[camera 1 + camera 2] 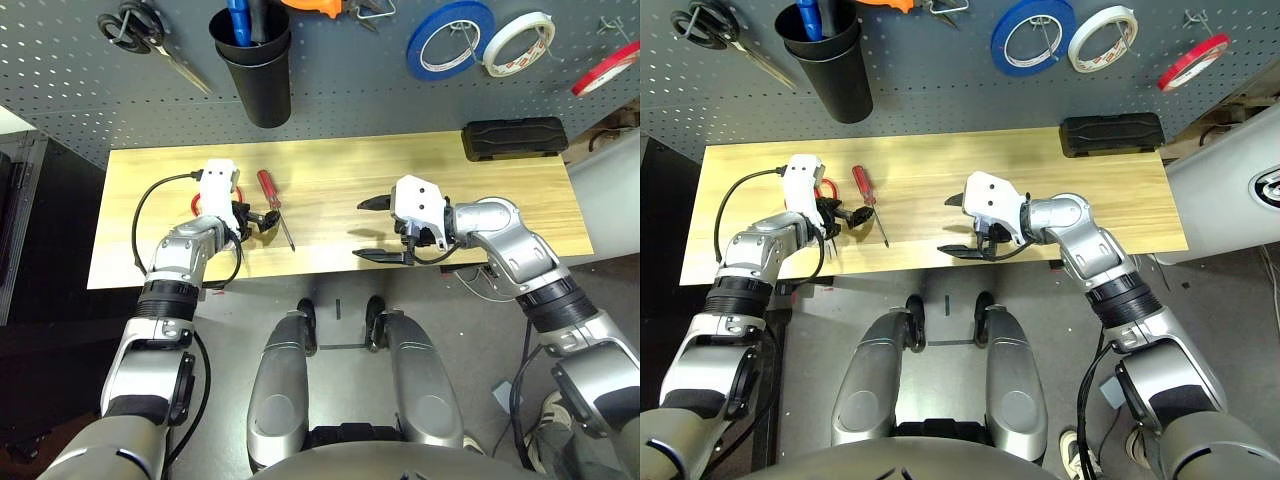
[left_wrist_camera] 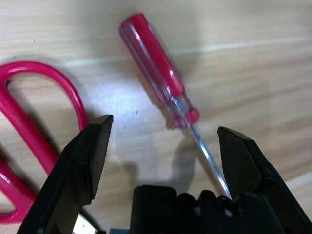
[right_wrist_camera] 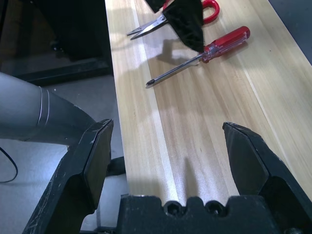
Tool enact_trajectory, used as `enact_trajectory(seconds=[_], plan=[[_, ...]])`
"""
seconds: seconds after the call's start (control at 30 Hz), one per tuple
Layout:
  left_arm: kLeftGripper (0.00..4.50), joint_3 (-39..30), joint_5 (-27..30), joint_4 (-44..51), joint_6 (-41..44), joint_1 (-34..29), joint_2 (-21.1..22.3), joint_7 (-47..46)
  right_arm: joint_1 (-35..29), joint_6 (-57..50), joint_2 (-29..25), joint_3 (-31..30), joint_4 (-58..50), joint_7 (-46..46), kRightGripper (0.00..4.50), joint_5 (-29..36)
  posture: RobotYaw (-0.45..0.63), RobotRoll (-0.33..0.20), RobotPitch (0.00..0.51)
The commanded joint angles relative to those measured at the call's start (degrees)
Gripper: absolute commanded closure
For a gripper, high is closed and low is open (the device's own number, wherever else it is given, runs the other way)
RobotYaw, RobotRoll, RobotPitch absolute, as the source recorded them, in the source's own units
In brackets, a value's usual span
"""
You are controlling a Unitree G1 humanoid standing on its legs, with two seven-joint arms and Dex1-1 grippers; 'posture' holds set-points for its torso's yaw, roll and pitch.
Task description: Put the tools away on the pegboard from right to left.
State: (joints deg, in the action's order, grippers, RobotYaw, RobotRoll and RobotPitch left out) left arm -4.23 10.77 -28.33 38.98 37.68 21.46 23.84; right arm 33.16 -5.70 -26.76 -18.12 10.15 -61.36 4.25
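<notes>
Slim red-handled screwdriver [image 1: 273,201] lies flat on the pale wooden worktop [image 1: 330,180], toward its left end, tip pointing at the front edge. Red-handled scissors [image 2: 34,126] lie just beside it. Left gripper [image 1: 262,220] stands over both, jaws apart, nothing held. Right gripper [image 1: 380,228] hangs mid-worktop near the front edge, jaws apart, empty.

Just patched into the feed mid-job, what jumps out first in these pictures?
The open left gripper hangs just above the red-handled screwdriver lying on the wooden table, with the red-handled scissors right beside it. The right gripper, open and empty, hovers over the table's near edge. Behind, the pegboard already carries the red tape ring at far right and the orange-handled pliers at the top edge.
</notes>
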Motion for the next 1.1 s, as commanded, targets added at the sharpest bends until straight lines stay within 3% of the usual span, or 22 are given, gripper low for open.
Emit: enact_trajectory(seconds=[0.03, 0.5, 0.6, 0.87, 1.1], plan=[[0.0, -1.0, 0.2, -3.6, 2.2, 1.5, -2.4, -2.8, -0.8, 0.8, 0.4, -0.8, 1.1, -0.3, 0.01, -0.7, 0.02, 0.0, 0.432], [0.0, 0.5, -5.8, -17.7, -3.0, 8.3, -5.9, -12.1, -2.1, 0.5, 1.0, -0.5, -0.4, 0.7, 0.01, -1.2, 0.02, 0.0, 0.436], [0.65, 0.7, -6.5, -21.2, -4.4, 9.8, -7.0, -13.3, -2.3, 0.4, 1.1, -0.5, -0.7, 1.0, 0.0, -1.2, 0.02, 0.0, 0.437], [3.64, 2.2, -7.6, -22.0, -4.6, 10.0, -9.0, -12.0, -1.9, 0.5, 1.1, -0.1, -0.2, 1.5, 0.0, -1.2, 0.01, 0.0, 0.437], [3.67, 3.5, -7.9, -16.8, -2.8, 8.5, -8.3, -9.9, -2.3, 0.8, 0.9, -0.3, 0.1, 1.4, 0.0, -1.2, 0.03, 0.0, 0.434]])
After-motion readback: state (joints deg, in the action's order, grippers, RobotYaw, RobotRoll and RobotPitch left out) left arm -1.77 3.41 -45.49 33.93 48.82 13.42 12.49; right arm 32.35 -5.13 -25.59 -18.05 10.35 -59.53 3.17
